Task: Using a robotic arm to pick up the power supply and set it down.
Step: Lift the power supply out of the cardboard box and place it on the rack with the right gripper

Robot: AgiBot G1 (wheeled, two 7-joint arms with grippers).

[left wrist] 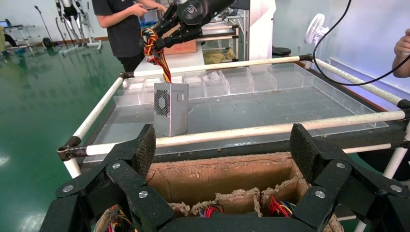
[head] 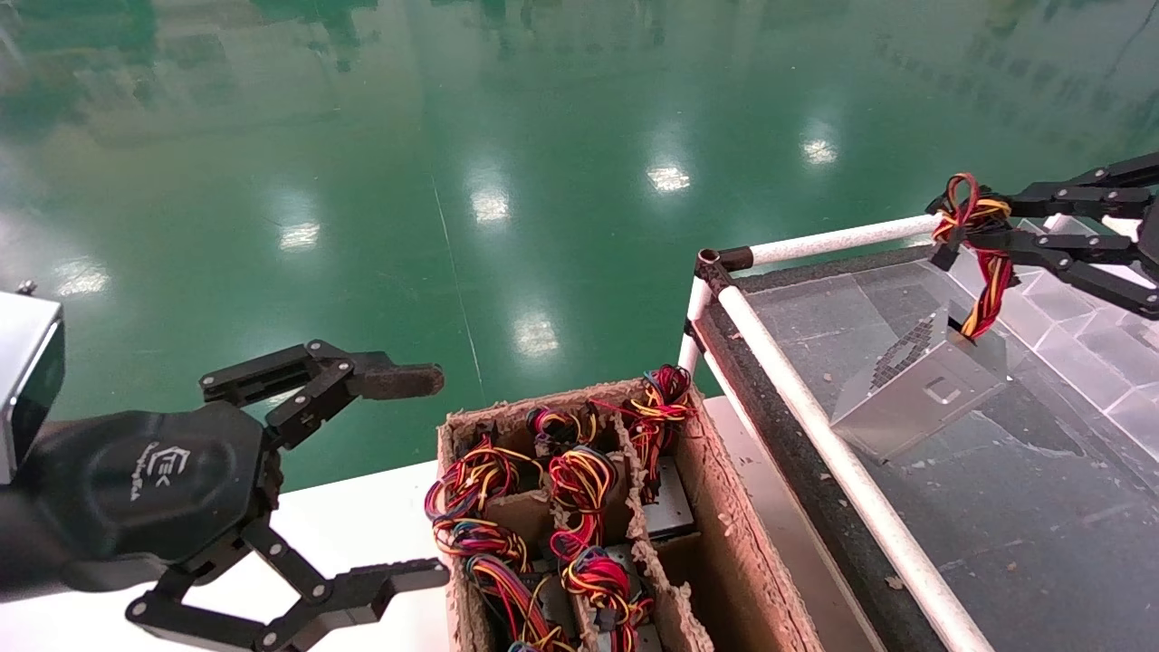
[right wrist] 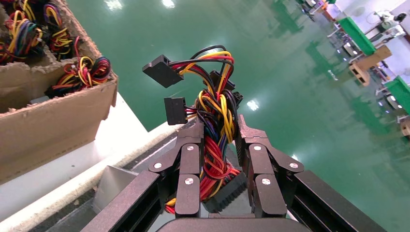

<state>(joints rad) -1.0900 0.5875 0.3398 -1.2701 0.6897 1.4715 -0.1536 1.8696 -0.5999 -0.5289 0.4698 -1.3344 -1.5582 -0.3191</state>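
The power supply (head: 924, 394) is a small grey metal box, also seen in the left wrist view (left wrist: 170, 108). It sits low over the clear tray (head: 1041, 525), a little tilted, and I cannot tell whether its base touches. Its red, yellow and black wire bundle (head: 985, 272) rises from the top. My right gripper (head: 942, 231) is shut on those wires, which run between its jaws (right wrist: 218, 128). My left gripper (head: 426, 478) hangs open beside the cardboard box (head: 724, 507), holding nothing (left wrist: 223, 145).
The divided cardboard box holds several more wire bundles (head: 579, 489) and stands on a white table (head: 362, 516). White pipe rails (head: 842, 471) frame the tray, with clear bins (left wrist: 241, 79) along its far side. A person (left wrist: 123, 24) stands beyond the tray.
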